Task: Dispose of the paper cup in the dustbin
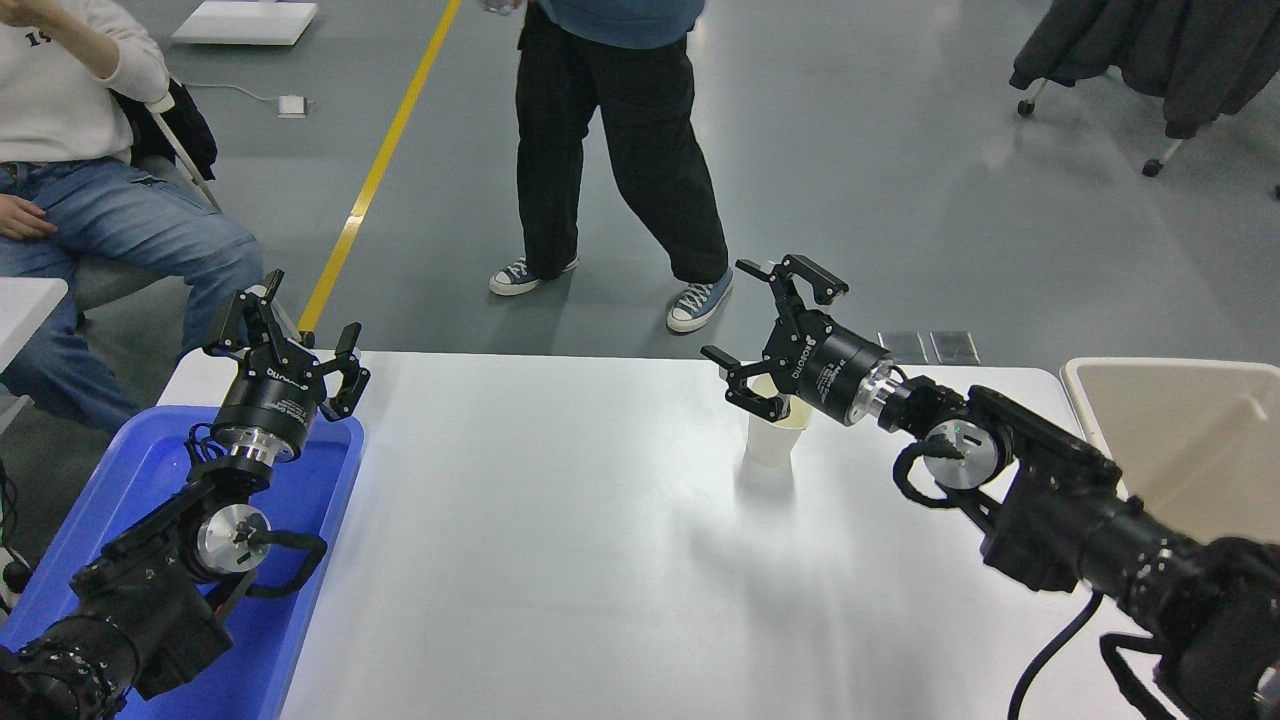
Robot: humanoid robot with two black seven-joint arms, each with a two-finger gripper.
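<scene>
A: Head view: where did the paper cup [771,441] stand?

B: Upright on the white table [560,560], right of centre toward the far edge. The right gripper [768,335] hung over its rim, jaws spread wide, the lower finger across the cup's mouth.

A: Was it gripped?

B: No, nothing was pinched. The dustbin [1180,440] sat at the table's right end, well apart from the cup.

A: And the left gripper [285,330]?

B: Parked over the blue tray [150,470] at lower left, jaws spread, holding nothing. A person [615,150] stood beyond the far edge.
</scene>
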